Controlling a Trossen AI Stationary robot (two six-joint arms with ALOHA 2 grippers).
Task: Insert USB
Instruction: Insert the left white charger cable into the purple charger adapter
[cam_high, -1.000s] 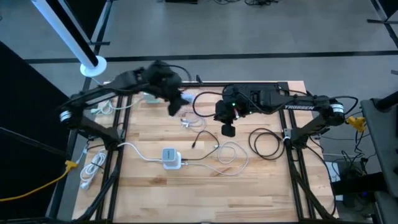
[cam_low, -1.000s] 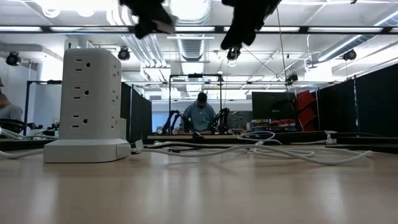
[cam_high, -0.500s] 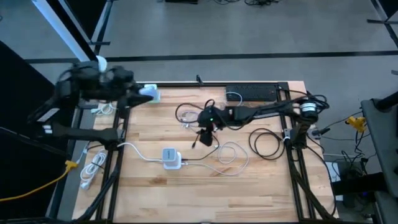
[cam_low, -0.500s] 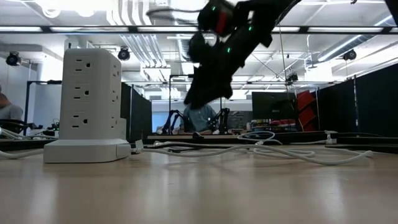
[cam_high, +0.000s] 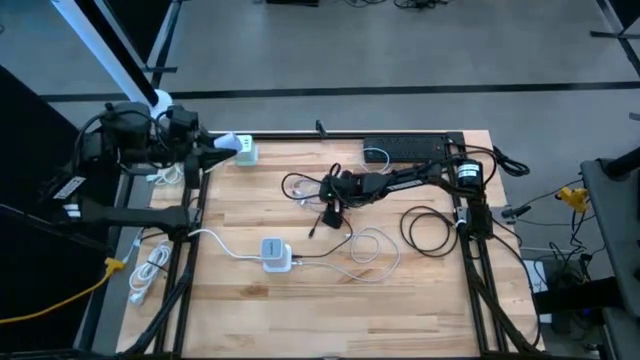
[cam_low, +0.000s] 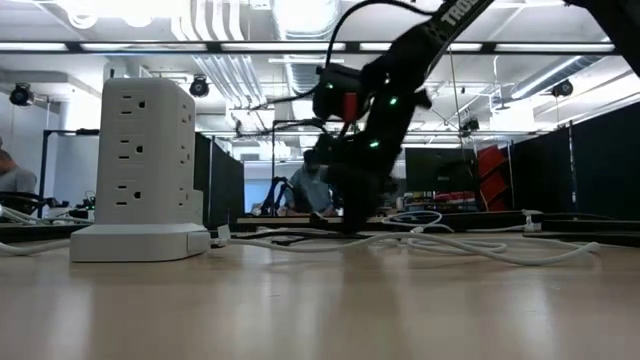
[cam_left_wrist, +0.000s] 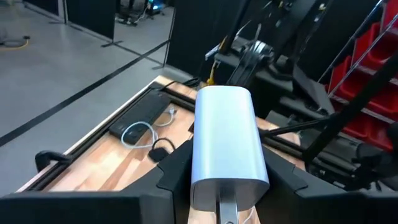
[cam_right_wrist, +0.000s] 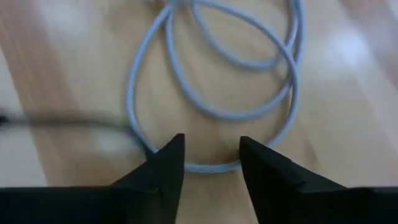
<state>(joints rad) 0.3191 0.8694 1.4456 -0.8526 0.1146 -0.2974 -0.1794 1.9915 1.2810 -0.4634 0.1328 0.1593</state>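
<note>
My left gripper (cam_high: 225, 152) is over the table's far left corner, shut on a white charger block (cam_high: 244, 150), which fills the left wrist view (cam_left_wrist: 227, 140). My right gripper (cam_high: 330, 215) is open and points down, low over the tangle of cables at the table's middle (cam_low: 350, 222). Its fingertips (cam_right_wrist: 211, 155) stand over the edge of a pale cable loop (cam_right_wrist: 230, 81); I cannot tell whether they touch it. A thin black cable end (cam_high: 315, 228) lies beside it. The white power tower (cam_high: 275, 254) stands on the table nearer the front (cam_low: 140, 170). My left gripper pinches the white block by its two long sides (cam_left_wrist: 196, 168) between the two fingers. The fingers come level from the table's left and lie along the block, which sticks out ahead of them. The block is lifted clear of the table.
A black power strip (cam_high: 405, 150) lies along the far edge. A coiled black cable (cam_high: 428, 232) lies at the right. White cables (cam_high: 365, 250) run from the tower across the middle. More white cord (cam_high: 150, 268) lies coiled by the left edge.
My left gripper has drawn back toward the table's far left corner with the white block still in its hold. My right gripper has gone mostly straight down, from high over the middle to low over the cables there.
</note>
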